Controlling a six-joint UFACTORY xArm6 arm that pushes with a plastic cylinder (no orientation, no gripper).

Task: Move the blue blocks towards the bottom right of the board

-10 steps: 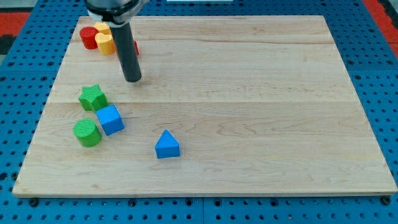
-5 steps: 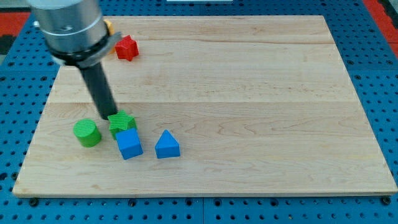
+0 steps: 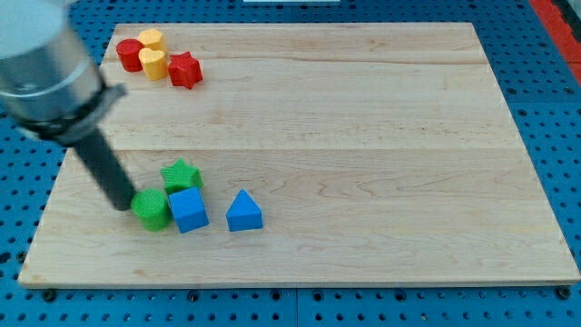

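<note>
No gripper; my tip holds nothing, touching green cylinder on its left, lined to shove blue cube toward blue triangle.

A light wooden board is seen laid flat, made of several planks joined along faint seams that run from the view's left to the view's right. Its grain is pale and evenly lit, with soft shadows only. The board is surrounded on all sides by a blue perforated surface, dotted with a regular grid of small holes. At the view's top right corner a red patch of the same perforated kind is shown, and another red patch is visible at the top left. No walls or windows are shown.
</note>
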